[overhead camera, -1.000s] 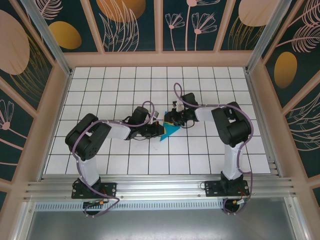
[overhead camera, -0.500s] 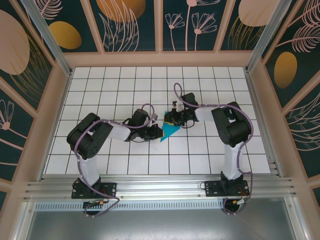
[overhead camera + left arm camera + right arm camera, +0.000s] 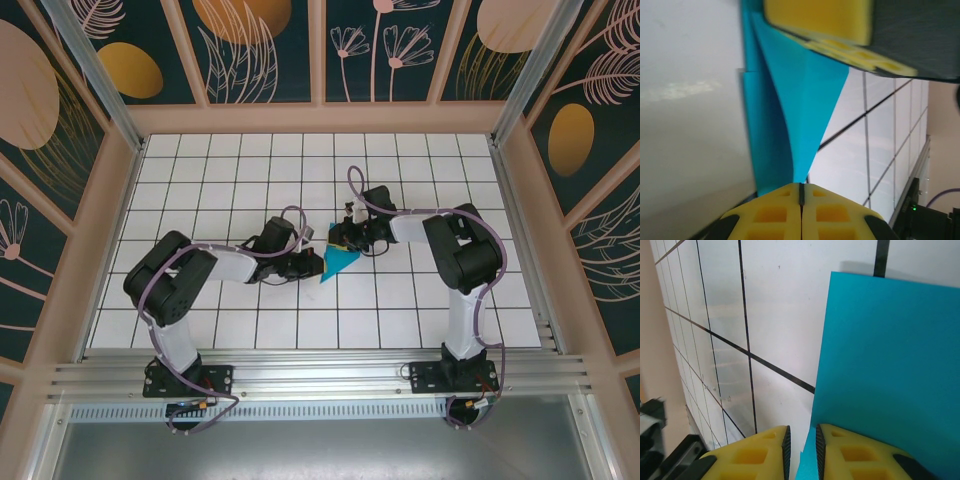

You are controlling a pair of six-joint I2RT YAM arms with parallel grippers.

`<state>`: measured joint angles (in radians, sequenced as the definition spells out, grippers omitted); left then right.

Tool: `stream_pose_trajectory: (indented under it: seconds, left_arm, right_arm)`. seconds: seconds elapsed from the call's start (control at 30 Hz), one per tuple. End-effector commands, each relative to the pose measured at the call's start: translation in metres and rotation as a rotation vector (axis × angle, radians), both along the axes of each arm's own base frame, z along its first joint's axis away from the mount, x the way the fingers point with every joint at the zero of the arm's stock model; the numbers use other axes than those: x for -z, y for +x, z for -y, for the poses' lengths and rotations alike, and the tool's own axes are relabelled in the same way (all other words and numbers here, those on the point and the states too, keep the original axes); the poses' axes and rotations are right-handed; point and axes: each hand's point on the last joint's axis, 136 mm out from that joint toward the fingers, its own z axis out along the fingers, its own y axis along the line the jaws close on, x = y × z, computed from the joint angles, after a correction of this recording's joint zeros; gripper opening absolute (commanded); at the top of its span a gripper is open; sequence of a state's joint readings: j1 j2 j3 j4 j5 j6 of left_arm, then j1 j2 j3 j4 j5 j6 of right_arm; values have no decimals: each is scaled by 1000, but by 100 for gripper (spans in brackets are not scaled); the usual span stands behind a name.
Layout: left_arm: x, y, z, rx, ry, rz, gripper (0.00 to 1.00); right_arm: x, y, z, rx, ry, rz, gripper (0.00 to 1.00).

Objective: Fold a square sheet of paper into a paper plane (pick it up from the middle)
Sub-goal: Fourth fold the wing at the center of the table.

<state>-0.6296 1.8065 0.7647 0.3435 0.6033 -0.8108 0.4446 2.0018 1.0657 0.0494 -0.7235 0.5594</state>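
Tiled table (image 3: 200,300) | teal paper (image 3: 338,262) (folded) between 2 tools, neither pinching

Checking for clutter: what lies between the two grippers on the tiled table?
Just the folded teal-blue paper sheet. In the top view it spans the gap between the left gripper and the right gripper, both touching it; nothing else lies there.

Both arms reach in low toward the table's middle, their wrists facing each other. The left gripper (image 3: 801,192) has its yellow pads pressed together, with nothing between them; the paper (image 3: 800,115) lies ahead of it. The right gripper (image 3: 801,445) shows a narrow gap between its yellow fingers (image 3: 850,455), with the paper's edge in that gap.
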Motion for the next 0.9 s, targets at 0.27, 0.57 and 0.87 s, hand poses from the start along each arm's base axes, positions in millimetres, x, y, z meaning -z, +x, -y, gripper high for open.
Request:
stream_pose_trajectory:
  seconds: [0.27,0.57,0.87]
  left_arm:
    - [-40,1,23,70,-117,58,11]
    - [-12,-5,28,99,-80,5,12]
    - [10,-13,14,82,0,-15,10]
  right_arm:
    - [62,-22,26,36,-162,-116,25]
    - [63,-23,27,35,-166,-120,24]
    - [65,-25,28,36,-168,-126,25]
